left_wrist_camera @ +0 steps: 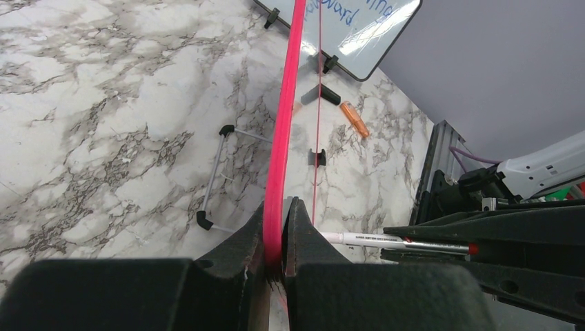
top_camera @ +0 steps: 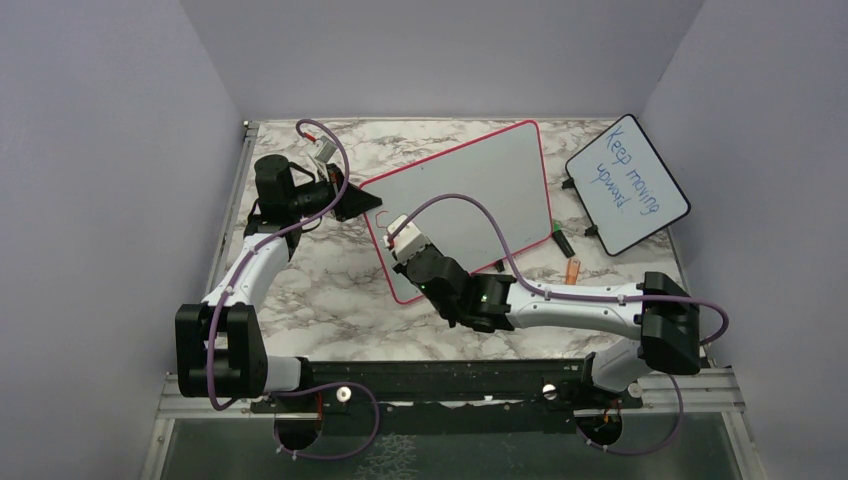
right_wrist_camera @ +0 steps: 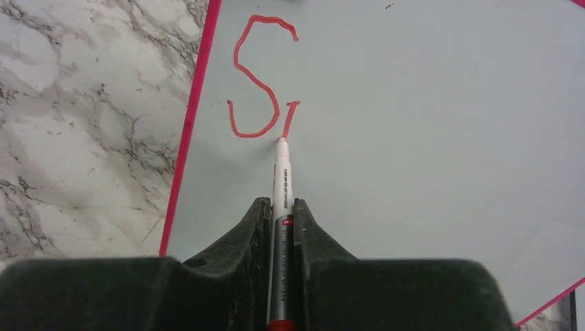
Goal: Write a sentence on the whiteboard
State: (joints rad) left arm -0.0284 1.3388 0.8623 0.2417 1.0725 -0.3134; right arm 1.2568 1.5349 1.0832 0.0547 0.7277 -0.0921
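One red-framed whiteboard (top_camera: 470, 190) is standing propped on the marble bench (top_camera: 320, 285), with the left tool (left_wrist_camera: 276, 207) clenching its edge. If that clamp slips under pen pressure, the board may be shifting and distorting strokes. One black-framed board (top_camera: 628, 185) is lying apart. The right tool (right_wrist_camera: 279, 207) is grasping one marker (right_wrist_camera: 282, 172), tip touching the sentence (right_wrist_camera: 256, 79): one S, one stroke.

A grey-veined white marble table (top_camera: 320, 280) carried a large red-framed whiteboard (top_camera: 470, 190) at centre frame and a smaller black-framed board (top_camera: 627, 185) at upper right. Between them lay a small orange piece (top_camera: 572, 271) and a short black piece (top_camera: 563, 241).
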